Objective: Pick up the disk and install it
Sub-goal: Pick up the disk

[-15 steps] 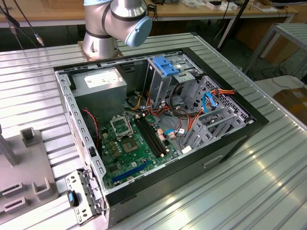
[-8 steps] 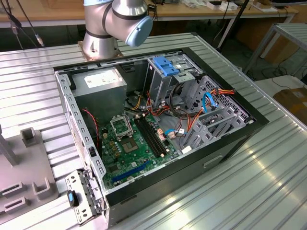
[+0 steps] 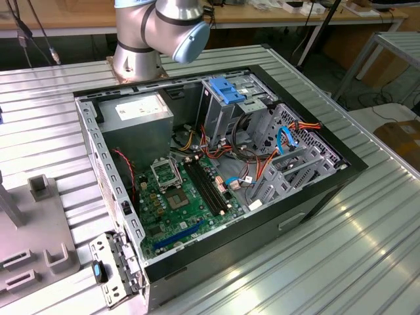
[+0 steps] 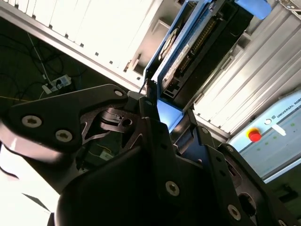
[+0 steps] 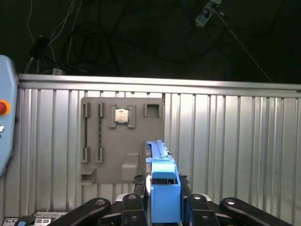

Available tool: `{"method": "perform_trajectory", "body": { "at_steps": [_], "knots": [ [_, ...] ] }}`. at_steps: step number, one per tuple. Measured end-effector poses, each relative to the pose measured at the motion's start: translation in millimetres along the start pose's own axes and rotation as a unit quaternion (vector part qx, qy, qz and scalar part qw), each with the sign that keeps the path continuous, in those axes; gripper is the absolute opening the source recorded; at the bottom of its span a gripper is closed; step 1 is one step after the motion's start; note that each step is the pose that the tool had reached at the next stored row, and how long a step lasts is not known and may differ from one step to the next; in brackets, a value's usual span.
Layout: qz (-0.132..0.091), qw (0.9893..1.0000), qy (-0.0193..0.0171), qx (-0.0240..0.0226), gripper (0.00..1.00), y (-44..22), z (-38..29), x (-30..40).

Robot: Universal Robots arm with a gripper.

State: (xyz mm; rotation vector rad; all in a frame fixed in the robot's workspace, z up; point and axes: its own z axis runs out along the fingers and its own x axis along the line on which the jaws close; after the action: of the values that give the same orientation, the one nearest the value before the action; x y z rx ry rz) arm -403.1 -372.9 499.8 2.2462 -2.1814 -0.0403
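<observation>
The disk (image 5: 160,153), a flat grey drive edged by a bright blue carrier rail, is held edge-on between the black fingers of my gripper (image 5: 162,182). In the second wrist view the disk (image 4: 188,47) sticks out beyond my gripper (image 4: 170,113), whose jaws press on both sides of its blue end. The gripper hangs above the ribbed metal table (image 5: 225,141), away from the open computer case (image 3: 216,170). In the exterior view the tall metal bay (image 3: 226,121) with its blue bracket (image 3: 226,90) stands at the back of the case.
A grey fixture plate (image 5: 122,136) carrying a chip and a memory stick lies on the table below the gripper. A pendant with a red button (image 4: 254,135) sits at the table's edge. The arm's base (image 3: 138,46) stands behind the case. Cables crowd the case's inside.
</observation>
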Motion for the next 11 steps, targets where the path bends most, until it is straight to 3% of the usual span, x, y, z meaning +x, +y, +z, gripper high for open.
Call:
{"method": "perform_trajectory", "body": {
  "at_steps": [5,8,11],
  "knots": [
    [0.000,1.0000,0.0000,0.0000,0.37,-19.5,-0.5,0.6],
    [0.000,1.0000,0.0000,-0.0001,0.37,-38.0,-1.0,1.1],
    [0.000,1.0000,0.0000,-0.0001,0.37,-51.4,-1.4,1.5]
  ]
}}
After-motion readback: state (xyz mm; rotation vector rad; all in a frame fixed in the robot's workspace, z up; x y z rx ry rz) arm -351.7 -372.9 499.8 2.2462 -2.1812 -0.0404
